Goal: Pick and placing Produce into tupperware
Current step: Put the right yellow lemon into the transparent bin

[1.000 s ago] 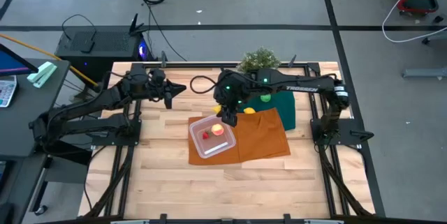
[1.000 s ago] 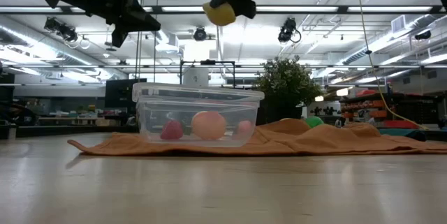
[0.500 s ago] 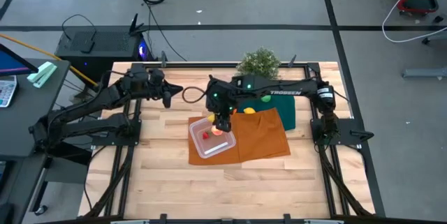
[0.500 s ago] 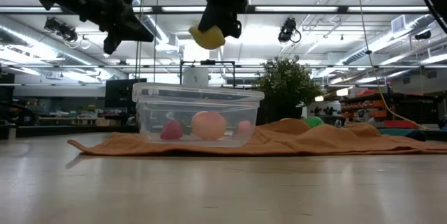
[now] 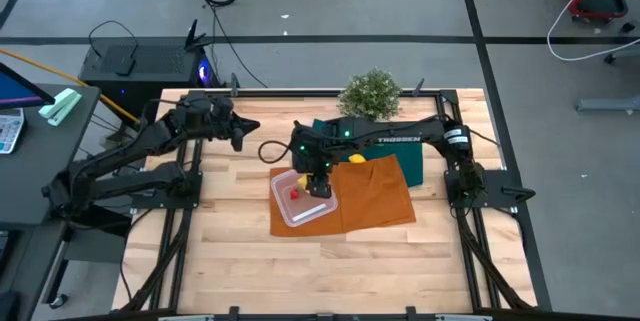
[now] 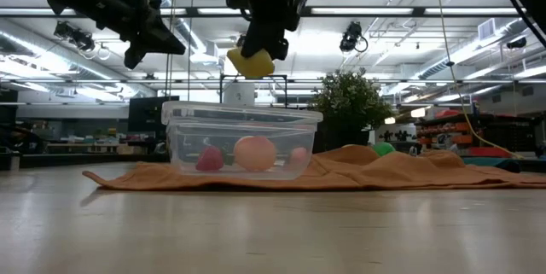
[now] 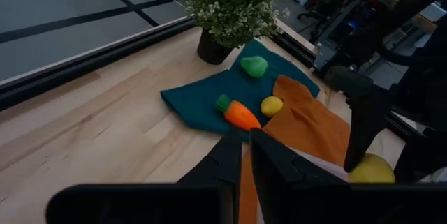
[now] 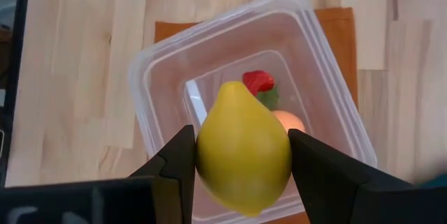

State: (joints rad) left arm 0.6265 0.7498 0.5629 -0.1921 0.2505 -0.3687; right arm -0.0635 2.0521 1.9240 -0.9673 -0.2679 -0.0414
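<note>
Right claw (image 8: 244, 158): pinching a yellow lemon (image 8: 243, 155) between both fingers, directly above the open tupperware (image 8: 165, 77), long axis roughly level. Tupperware on orange cloth (image 5: 378, 196) on the counter (image 5: 240, 261), holding a red piece (image 8: 258, 82) and a peach fruit (image 8: 288, 121). Left claw (image 5: 236, 131): raised, well apart; seemingly pressed together.

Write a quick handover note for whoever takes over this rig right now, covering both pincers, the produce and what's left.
Right pincer shut on a lemon, held above the tupperware.
Left pincer shut, empty, raised over the table's left rear.
Done: a red piece and a peach-red fruit lie in the tupperware.
Left: drop the held lemon in; then the carrot, second lemon and green fruit, all by the dark green cloth.
</note>
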